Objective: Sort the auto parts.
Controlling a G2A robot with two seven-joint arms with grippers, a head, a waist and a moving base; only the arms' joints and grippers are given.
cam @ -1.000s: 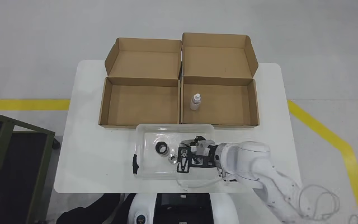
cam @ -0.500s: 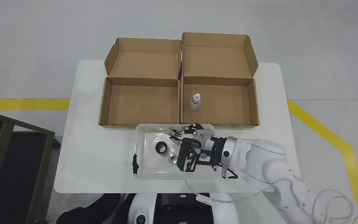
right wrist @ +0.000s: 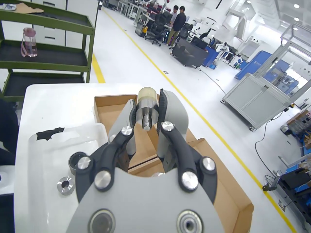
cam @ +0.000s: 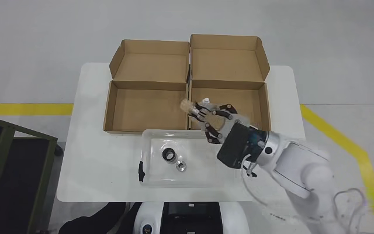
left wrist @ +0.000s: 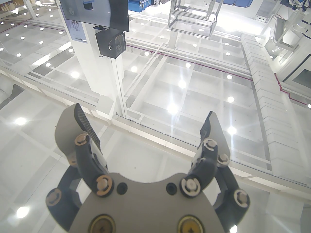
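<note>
Right end effector (cam: 204,112) is clamped on a stud (right wrist: 145,109): steel cylinder, threaded shank, pale cap on the far end. It sits in line with the fingers between the pads, cap pointing toward 10 o'clock in the top view. The stud is off the surface (cam: 93,117), above the wall where the two boxes meet, at 12 o'clock from the tray (cam: 153,138).

Left end effector (left wrist: 145,120) is spread wide with nothing between the pads, aimed up at the ceiling.

Layout from the top view:
- Left box (cam: 146,111) at 11 o'clock on the surface, right box (cam: 242,111) at 1 o'clock. They are side by side and touching, with lids folded back toward 12.
- Clear tray at 6 o'clock, just beside the boxes' near walls.
- In the tray: black ring (cam: 169,155) left of centre, and a small steel bushing (cam: 182,167) at 5 o'clock from the ring, near it but apart.
- Black tape patch (cam: 141,171) on the tray's 8 o'clock edge.

The right arm comes in from 4 o'clock and crosses the tray's right end.
</note>
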